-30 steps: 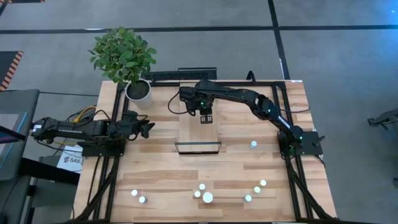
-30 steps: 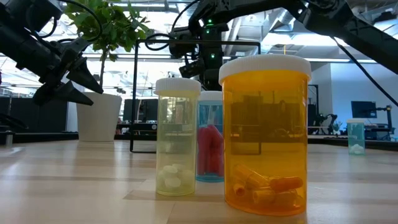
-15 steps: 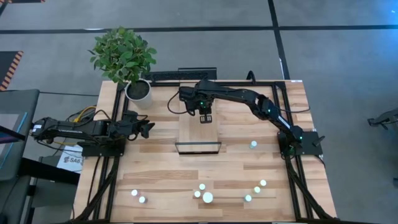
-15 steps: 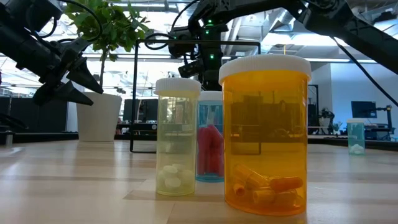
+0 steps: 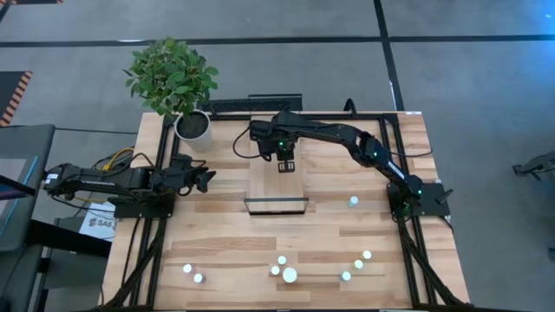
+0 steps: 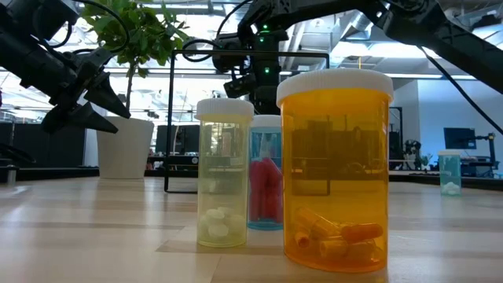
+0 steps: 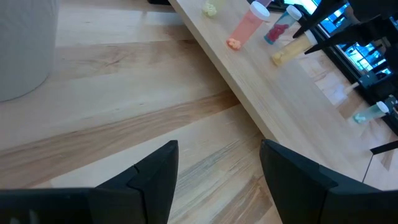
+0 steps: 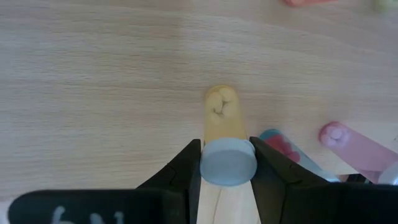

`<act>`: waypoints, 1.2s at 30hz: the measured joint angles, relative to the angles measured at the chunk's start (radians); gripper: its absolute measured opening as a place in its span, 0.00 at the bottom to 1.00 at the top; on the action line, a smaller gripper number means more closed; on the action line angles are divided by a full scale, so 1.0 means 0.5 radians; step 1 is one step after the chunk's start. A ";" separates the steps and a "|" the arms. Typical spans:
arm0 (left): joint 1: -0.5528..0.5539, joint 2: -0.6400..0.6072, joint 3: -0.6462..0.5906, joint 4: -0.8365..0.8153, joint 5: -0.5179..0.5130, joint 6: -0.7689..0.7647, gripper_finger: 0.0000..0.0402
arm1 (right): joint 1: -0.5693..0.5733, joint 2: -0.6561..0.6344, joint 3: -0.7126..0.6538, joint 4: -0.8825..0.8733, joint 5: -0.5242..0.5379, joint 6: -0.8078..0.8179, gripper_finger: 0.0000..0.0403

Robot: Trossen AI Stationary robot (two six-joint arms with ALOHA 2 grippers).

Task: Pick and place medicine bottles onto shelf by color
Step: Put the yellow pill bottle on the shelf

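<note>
I have the right gripper (image 5: 285, 165) over the far half of the shelf (image 5: 276, 192), fingers (image 8: 184, 168) clamped on the white cap of a yellow bottle (image 8: 221, 121) that hangs above the plank, beside a teal bottle (image 8: 281, 146) and a pink one (image 8: 357, 149). My left gripper (image 5: 205, 178) waits left of the shelf, fingers (image 7: 155, 177) spread and empty. More bottles (image 5: 286, 273) stand well apart from the shelf, by the near table edge.

Pale matt wood shelf (image 8: 93, 74), translucent plastic bottles (image 6: 336, 169)
</note>
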 joint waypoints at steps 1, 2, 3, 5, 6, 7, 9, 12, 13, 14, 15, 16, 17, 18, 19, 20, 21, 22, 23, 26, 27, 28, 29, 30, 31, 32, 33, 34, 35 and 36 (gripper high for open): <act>0.000 -0.001 0.000 0.000 0.000 0.000 0.53 | 0.000 0.000 0.000 0.002 0.000 0.000 0.31; 0.000 0.000 0.000 0.000 0.000 0.000 0.53 | 0.000 0.000 0.000 0.002 0.000 0.000 0.31; 0.000 -0.001 0.000 0.000 0.000 0.000 0.53 | 0.000 0.000 0.000 0.002 -0.001 0.000 0.32; 0.000 -0.001 0.000 0.000 0.000 0.000 0.53 | -0.001 0.000 0.000 0.001 -0.001 -0.005 0.35; 0.000 0.000 0.000 0.000 0.000 0.000 0.53 | -0.001 0.000 0.000 0.001 -0.001 -0.008 0.37; 0.000 0.000 0.000 0.000 0.000 0.000 0.53 | -0.001 0.000 0.000 0.001 -0.001 -0.015 0.38; 0.000 -0.001 0.000 0.000 0.000 0.000 0.53 | -0.001 0.000 0.000 0.001 -0.002 -0.017 0.42; 0.000 0.000 0.000 0.000 0.000 0.000 0.53 | -0.001 0.000 0.000 0.002 -0.002 -0.021 0.45; 0.000 0.000 0.000 0.000 0.000 0.000 0.53 | -0.002 0.000 0.000 0.005 -0.002 -0.022 0.45; 0.000 0.000 0.000 0.000 0.000 0.000 0.53 | -0.002 0.000 0.000 0.016 -0.002 -0.022 0.45; 0.000 0.000 0.000 0.000 0.000 0.000 0.53 | -0.002 0.000 0.000 0.027 -0.002 -0.021 0.46; 0.000 0.000 0.000 0.000 0.000 0.000 0.53 | -0.002 0.000 0.000 0.040 -0.001 -0.021 0.46; 0.000 0.000 0.000 0.000 0.000 0.000 0.53 | -0.002 0.000 0.000 0.056 0.000 -0.021 0.46; 0.000 0.000 0.000 0.000 0.000 0.000 0.53 | -0.002 0.000 0.000 0.069 0.003 -0.021 0.46; 0.000 0.000 0.000 0.000 0.000 0.000 0.53 | -0.002 0.000 0.001 0.078 0.008 -0.020 0.46; 0.000 0.000 0.000 0.000 0.000 0.000 0.53 | -0.001 0.000 0.002 0.084 0.018 -0.019 0.45; 0.000 0.000 0.000 0.000 0.000 0.000 0.53 | -0.001 0.000 0.002 0.090 0.028 -0.010 0.45; 0.000 0.000 0.000 0.000 0.000 0.000 0.53 | -0.001 0.000 0.002 0.095 0.040 0.000 0.45; 0.000 0.000 0.000 0.000 0.000 0.000 0.53 | -0.001 0.000 0.002 0.100 0.046 0.011 0.45; 0.000 -0.001 0.000 0.000 0.000 0.000 0.53 | -0.001 0.000 0.002 0.110 0.049 0.018 0.46; 0.000 0.000 0.000 0.000 0.000 0.000 0.53 | -0.002 0.000 0.002 0.110 0.052 0.018 0.46; 0.000 0.000 0.000 0.000 0.000 0.000 0.53 | -0.003 0.000 0.002 0.110 0.054 0.020 0.46; 0.000 -0.001 0.000 0.000 0.000 0.000 0.53 | -0.005 0.000 0.002 0.110 0.062 0.023 0.46; 0.000 0.000 0.000 0.000 0.000 0.000 0.53 | -0.006 0.000 0.002 0.110 0.076 0.024 0.46; 0.000 0.000 0.000 0.000 0.000 0.000 0.53 | -0.006 0.000 0.002 0.109 0.095 0.026 0.46; 0.000 0.000 0.000 0.000 0.000 0.000 0.53 | -0.005 0.000 0.002 0.108 0.118 0.038 0.46; 0.001 0.000 0.000 0.000 0.000 0.000 0.53 | -0.005 0.000 0.002 0.107 0.139 0.050 0.46; 0.000 0.000 0.000 0.000 0.000 0.000 0.53 | -0.005 0.000 0.004 0.100 0.154 0.062 0.46; 0.000 0.000 0.000 0.000 0.000 0.000 0.53 | -0.005 0.002 0.017 0.081 0.160 0.067 0.46; 0.000 -0.001 0.000 0.000 0.000 0.000 0.53 | -0.006 0.002 0.039 0.055 0.161 0.071 0.46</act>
